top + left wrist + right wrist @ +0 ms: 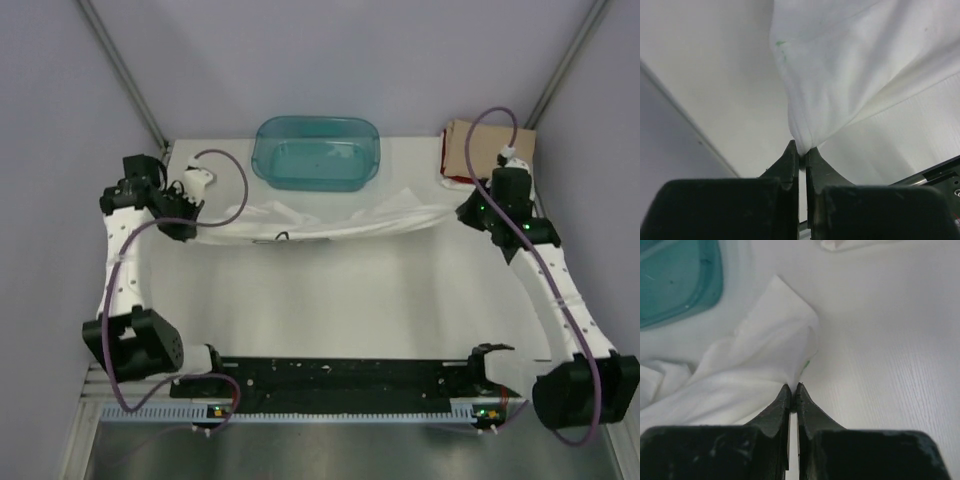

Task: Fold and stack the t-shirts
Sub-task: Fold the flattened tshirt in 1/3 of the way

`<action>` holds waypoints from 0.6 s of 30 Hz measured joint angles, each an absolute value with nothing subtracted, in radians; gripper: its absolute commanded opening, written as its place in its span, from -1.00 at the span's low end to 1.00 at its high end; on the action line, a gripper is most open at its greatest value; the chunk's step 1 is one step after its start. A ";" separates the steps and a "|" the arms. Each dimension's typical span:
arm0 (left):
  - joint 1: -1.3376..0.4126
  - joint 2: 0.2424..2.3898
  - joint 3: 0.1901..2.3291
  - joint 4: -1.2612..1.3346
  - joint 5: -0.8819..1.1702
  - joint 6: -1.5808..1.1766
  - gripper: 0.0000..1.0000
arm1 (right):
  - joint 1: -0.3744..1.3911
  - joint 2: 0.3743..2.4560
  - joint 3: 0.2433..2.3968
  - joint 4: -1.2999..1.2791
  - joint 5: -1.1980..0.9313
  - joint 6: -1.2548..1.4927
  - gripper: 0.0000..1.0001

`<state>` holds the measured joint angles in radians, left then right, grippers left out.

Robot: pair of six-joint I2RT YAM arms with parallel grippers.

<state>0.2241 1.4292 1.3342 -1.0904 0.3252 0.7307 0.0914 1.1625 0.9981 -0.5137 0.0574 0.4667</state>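
Both clamped tight on cloth, the left gripper [802, 153] and the right gripper [794, 388] each pinch one end of the white t-shirt [330, 222], which stretches in a rumpled band across the table [340, 300], just before the teal tub [315, 152], the tan t-shirt [468, 150] lying at the far right corner.

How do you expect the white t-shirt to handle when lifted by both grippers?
Probably floppy: the white t-shirt drapes in folds between the left gripper and right gripper. Likely light, since thin pinches at its edges hold it.
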 measured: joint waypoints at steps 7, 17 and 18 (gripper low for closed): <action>0.228 1.154 1.585 -1.251 0.297 0.786 -1.00 | 0.092 0.910 1.248 -0.671 0.056 0.423 -1.00; 0.228 1.043 1.799 -1.303 0.226 0.802 -1.00 | 0.092 0.813 1.509 -0.829 0.031 0.392 -1.00; 0.228 1.050 1.800 -1.302 0.225 0.802 -1.00 | 0.093 0.821 1.513 -0.835 0.028 0.391 -1.00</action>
